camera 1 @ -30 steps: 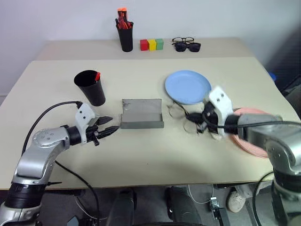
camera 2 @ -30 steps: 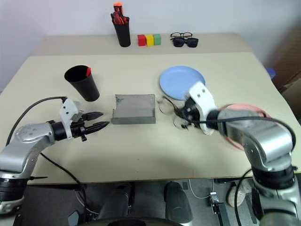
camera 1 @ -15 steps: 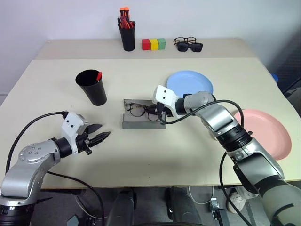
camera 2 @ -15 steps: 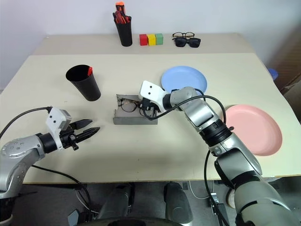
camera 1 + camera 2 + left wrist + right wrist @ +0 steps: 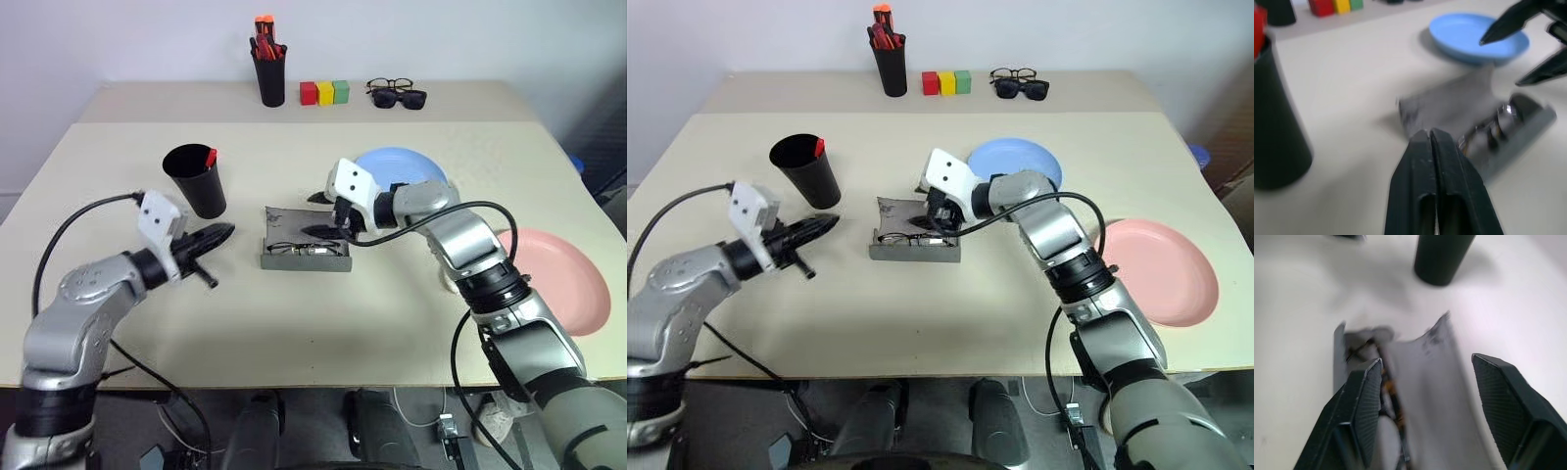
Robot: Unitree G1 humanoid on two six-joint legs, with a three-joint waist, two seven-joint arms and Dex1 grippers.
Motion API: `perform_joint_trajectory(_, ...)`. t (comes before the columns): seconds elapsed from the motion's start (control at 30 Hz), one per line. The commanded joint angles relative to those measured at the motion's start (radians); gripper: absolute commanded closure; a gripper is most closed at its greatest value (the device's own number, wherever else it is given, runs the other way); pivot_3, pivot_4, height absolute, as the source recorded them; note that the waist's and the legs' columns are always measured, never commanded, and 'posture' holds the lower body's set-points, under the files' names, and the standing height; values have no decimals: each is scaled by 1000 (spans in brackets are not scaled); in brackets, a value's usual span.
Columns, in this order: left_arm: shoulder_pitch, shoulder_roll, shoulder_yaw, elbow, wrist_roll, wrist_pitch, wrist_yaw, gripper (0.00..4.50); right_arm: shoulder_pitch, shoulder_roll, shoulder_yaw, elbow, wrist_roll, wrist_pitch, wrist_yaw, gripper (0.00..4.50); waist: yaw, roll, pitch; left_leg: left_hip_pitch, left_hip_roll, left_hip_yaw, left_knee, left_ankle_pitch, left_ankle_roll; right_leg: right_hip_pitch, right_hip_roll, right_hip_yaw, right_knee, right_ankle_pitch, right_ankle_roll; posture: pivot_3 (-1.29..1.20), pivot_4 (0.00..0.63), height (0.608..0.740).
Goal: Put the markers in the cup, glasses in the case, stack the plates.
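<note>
Right gripper hangs with its fingers spread wide and empty over the open grey case, where the glasses lie inside. Left gripper is pinched shut on nothing, between the case and the black cup. Blue plate and pink plate sit apart.

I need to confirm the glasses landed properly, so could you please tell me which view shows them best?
The left eye view: the glasses lie unobstructed inside the open case. The right eye view matches it; both wrist views show blurred parts.
</note>
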State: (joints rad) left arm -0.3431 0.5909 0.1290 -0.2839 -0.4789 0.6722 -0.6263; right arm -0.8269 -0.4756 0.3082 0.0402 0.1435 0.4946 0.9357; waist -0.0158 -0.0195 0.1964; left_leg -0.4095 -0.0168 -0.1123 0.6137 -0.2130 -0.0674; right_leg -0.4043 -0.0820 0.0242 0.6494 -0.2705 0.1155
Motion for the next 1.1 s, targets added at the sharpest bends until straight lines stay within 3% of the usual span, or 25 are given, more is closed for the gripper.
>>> perform_joint_trajectory(0.03,-160,-50,-126,129,101,-12,42,4446,82,-53,-75,-165,35,41,-11,1392,6,0,0,0,0,0,0,0,0,0,0,0,0,0,0,0,150,740)
perform_joint_trajectory(0.07,-199,-63,-151,169,119,-16,41,4446,106,-64,-85,-202,40,52,-14,1392,5,0,0,0,0,0,0,0,0,0,0,0,0,0,0,0,150,740)
perform_joint_trajectory(0.2,-496,-175,-251,610,225,-49,33,4446,341,-137,-189,-455,91,126,-58,1392,7,-1,0,-1,-1,-1,1,0,0,0,0,-1,-1,0,1,0,150,740)
perform_joint_trajectory(0.37,-716,-268,-216,979,225,-35,-30,4446,500,-159,-237,-612,112,202,-126,1392,-20,-1,0,-1,-1,0,1,0,0,0,0,0,0,0,1,0,150,740)
perform_joint_trajectory(0.53,-797,-274,-309,1141,311,-68,-190,4446,525,-143,-246,-664,128,247,-190,1392,-33,-1,0,0,-1,0,0,0,0,-1,0,0,1,0,2,0,150,740)
perform_joint_trajectory(0.8,-760,-229,-336,1065,350,-81,-348,4446,512,-140,-231,-642,136,237,-228,1392,-28,-1,0,-1,-1,-1,0,0,0,0,0,0,1,0,2,0,150,740)
perform_joint_trajectory(1.1,-526,-128,-320,583,294,121,-362,4446,474,-145,-208,-553,121,181,-219,1392,-29,0,0,0,-1,-1,0,0,0,0,0,0,1,0,1,0,150,740)
